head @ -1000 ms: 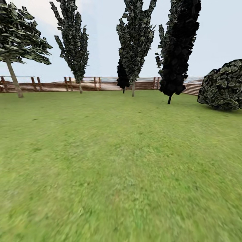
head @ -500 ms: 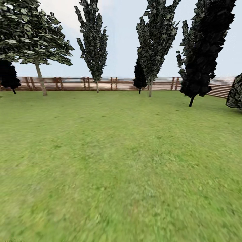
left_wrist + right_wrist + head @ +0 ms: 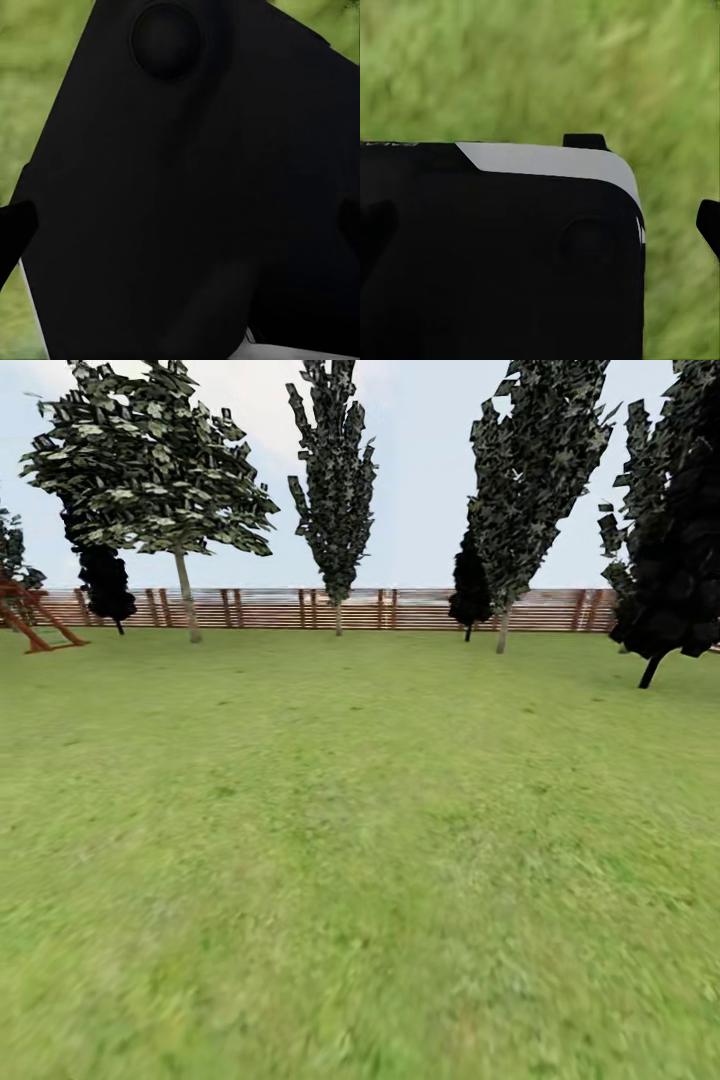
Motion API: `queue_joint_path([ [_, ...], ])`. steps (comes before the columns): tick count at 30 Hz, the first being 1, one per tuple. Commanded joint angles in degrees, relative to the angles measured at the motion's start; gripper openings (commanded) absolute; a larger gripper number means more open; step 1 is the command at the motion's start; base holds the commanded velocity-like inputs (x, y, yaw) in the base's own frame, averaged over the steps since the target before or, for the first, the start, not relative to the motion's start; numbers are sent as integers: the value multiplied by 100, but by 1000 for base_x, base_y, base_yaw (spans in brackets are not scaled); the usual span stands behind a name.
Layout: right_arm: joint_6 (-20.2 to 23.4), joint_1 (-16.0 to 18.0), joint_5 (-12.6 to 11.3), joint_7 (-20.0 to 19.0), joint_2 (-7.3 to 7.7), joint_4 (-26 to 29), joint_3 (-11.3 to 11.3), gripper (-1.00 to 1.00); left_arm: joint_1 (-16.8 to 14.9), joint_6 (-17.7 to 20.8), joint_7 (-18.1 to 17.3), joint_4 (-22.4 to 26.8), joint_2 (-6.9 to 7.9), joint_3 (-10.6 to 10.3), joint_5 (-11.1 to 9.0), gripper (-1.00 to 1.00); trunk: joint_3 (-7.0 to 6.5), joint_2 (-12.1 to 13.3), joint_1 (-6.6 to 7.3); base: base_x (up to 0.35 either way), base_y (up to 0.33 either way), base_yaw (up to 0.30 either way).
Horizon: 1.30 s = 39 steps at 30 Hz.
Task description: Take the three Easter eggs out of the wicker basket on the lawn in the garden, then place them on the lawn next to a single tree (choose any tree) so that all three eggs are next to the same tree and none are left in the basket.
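**Lawn in front, fence and trees at the far edge**

The lawn [image 3: 360, 840] runs from the near edge to a fence [image 3: 270, 610] across the far side. A tree [image 3: 185, 595] stands far left before the fence, with a frame [image 3: 35, 622] left of it. Several narrow trees [image 3: 337, 510] stand along the fence to its right, the rightmost [image 3: 665, 590] nearer than the others.

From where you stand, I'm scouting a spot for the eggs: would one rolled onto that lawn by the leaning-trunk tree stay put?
Probably. The lawn looks flat and even right up to the tree, so there is little to set an egg rolling. Its grassy surface should grip more than a hard one. How soft it is cannot be told.
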<state>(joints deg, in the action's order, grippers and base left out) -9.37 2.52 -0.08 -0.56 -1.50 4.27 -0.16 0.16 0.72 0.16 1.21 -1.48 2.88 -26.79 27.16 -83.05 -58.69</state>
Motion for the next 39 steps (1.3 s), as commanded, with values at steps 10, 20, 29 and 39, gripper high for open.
queue_joint_path([
  [10,-21,3,-1,-6,1,-5,-2,100,2,8,1,10,-1,28,-1,100,5,-2,-3,300,224,286],
  [20,-21,3,1,-6,0,-5,-2,100,2,8,-7,10,-1,28,-1,100,5,-2,-3,300,224,286],
  [29,-21,3,2,-6,0,-5,1,100,2,8,-7,10,-1,28,-4,100,5,-2,-3,300,224,286],
  [39,-21,3,6,-6,0,-5,2,100,2,8,-16,10,-1,28,-10,100,5,-2,-3,300,225,286],
])
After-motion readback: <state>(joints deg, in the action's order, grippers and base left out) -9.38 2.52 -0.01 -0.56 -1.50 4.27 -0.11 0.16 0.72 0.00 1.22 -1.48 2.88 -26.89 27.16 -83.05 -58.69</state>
